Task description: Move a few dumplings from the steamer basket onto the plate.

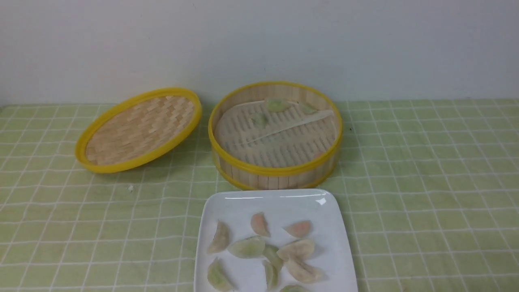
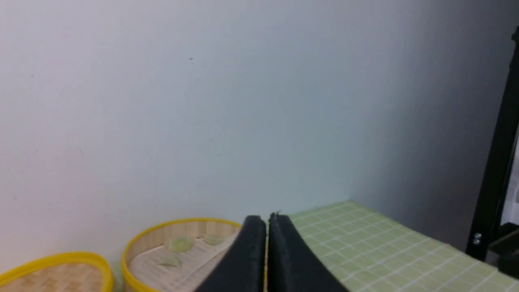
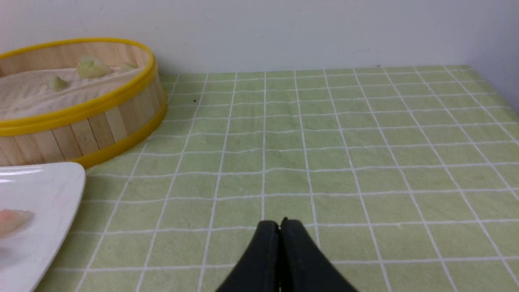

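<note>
The steamer basket (image 1: 275,168) stands at the table's middle back with three pale green dumplings (image 1: 277,104) near its far wall. It also shows in the left wrist view (image 2: 134,247) and the right wrist view (image 3: 101,121). The white square plate (image 1: 227,202) lies in front of it and holds several dumplings (image 1: 247,246), green, pink-orange and cream. Neither arm shows in the front view. My left gripper (image 2: 267,221) is shut and empty, raised above the table. My right gripper (image 3: 279,225) is shut and empty over the cloth to the right of the plate (image 3: 48,182).
The shallow woven lid (image 1: 138,129) leans tilted to the left of the basket; its rim also shows in the left wrist view (image 2: 61,259). A green checked cloth (image 1: 425,182) covers the table. A white wall (image 1: 259,40) stands right behind the basket. A black post (image 2: 498,146) stands at the table's right end.
</note>
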